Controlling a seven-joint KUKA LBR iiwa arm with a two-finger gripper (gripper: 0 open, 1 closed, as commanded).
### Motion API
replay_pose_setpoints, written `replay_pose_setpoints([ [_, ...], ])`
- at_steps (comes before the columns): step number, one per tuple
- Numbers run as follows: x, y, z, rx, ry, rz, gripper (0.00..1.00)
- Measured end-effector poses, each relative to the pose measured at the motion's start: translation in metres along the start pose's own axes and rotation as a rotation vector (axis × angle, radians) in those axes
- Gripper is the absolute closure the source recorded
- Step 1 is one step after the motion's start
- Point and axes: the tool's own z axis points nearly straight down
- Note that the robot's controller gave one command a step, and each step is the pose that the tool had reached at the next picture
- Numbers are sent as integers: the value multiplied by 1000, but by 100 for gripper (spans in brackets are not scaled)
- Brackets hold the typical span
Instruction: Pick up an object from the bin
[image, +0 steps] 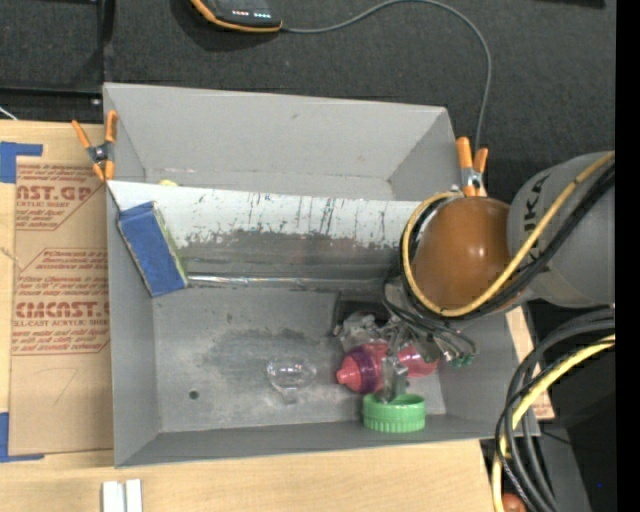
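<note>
The arm (462, 252) reaches into the lower right of the bin (280, 140), its jaws down at one pink thing (360, 369) lying there. I cannot tell whether they are wide, narrow or holding it. One green round lid (393, 413) lies just below the pink thing, and one small grey thing (356, 325) just above. One clear cup (289, 376) sits at lower centre. One blue block (150, 248) leans at the upper left.

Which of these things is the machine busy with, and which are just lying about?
Job: hand, over the pink rounded plastic thing at the grey metal bin's lower right.
Lying about: green round plastic lid; clear plastic piece; blue rectangular foam block.
</note>
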Motion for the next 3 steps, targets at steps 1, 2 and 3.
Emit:
replay_pose_setpoints([
  [1,0,0,0,0,0,0,100],
  [2,0,0,0,0,0,0,100],
  [3,0,0,0,0,0,0,100],
])
